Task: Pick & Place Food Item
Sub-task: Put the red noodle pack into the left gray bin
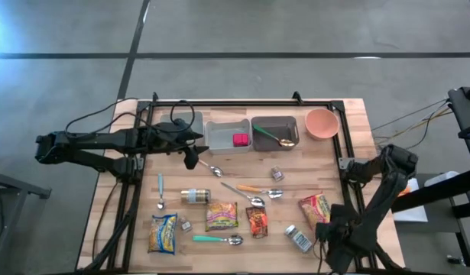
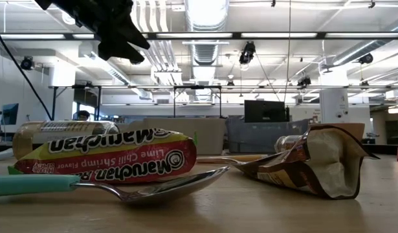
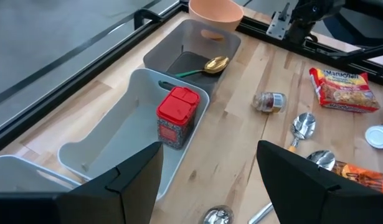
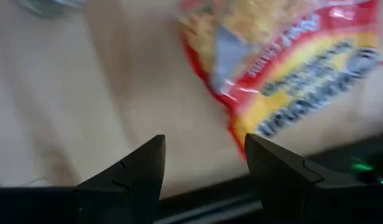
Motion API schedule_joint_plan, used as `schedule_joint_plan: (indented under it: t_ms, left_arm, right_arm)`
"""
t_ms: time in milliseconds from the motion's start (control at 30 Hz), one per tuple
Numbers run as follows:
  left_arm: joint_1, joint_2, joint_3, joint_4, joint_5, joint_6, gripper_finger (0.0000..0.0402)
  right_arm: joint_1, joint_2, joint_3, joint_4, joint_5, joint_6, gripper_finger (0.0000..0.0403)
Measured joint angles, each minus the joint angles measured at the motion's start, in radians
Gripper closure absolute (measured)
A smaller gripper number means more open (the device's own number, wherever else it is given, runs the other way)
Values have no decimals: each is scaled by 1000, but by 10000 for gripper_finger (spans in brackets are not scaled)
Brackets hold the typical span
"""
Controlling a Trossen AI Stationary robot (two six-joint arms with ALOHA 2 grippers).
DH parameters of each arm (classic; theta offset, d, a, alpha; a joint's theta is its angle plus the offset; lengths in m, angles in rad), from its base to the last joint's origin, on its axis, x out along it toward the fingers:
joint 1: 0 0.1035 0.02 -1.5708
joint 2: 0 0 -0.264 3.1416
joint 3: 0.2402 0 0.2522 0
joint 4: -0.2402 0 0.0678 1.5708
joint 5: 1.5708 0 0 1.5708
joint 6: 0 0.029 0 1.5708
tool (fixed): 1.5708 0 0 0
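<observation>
The wooden worktop (image 1: 242, 183) fills the middle of the high view, with a row of containers along its twelve-o'clock edge. The left arm reaches in from nine o'clock, and its left hand (image 1: 190, 158) hangs above the boards just at eight o'clock of the white bin (image 1: 219, 141), fingers (image 3: 132, 177) spread and nothing between them. The right arm folds over the four-o'clock corner; the right hand (image 1: 332, 233) sits low there, fingers (image 4: 132, 168) parted and empty, just at five o'clock of a red-and-yellow noodle packet (image 1: 315, 206).

The white bin holds a red-lidded spice tin (image 3: 177, 117), standing upright against its wall. At three o'clock of it, the grey bin (image 1: 273, 122) carries a gold spoon with a green handle (image 3: 207, 66). The pink bowl (image 1: 322, 123) stands at one o'clock.

Loose on the boards: a yellow noodle packet (image 1: 163, 233) at seven o'clock, a green-edged noodle packet (image 1: 221, 216) and a dark red pouch (image 1: 257, 222) near six, and a jar lying on its side (image 1: 195, 196). There are also spoons, one teal-handled (image 1: 218, 240) at six o'clock.
</observation>
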State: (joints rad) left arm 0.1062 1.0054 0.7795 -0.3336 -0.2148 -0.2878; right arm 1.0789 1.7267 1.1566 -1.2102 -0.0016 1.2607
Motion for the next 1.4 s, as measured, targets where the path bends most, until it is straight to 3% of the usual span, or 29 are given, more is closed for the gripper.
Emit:
schedule_joint_plan:
  t_ms: [200, 433, 867, 1400]
  left_arm:
    - [0, 0, 0, -1, -2, -4, 139]
    - [0, 0, 0, -1, -2, -8, 139]
    - [0, 0, 0, -2, -2, -19, 139]
    - [0, 0, 0, -3, -2, -18, 139]
  right_arm:
    - [36, 127, 92, -167, 0, -42, 186]
    - [89, 176, 135, -182, 61, 26, 186]
    - [115, 182, 70, -184, 106, 133, 186]
    - [115, 181, -25, -101, 109, 134, 186]
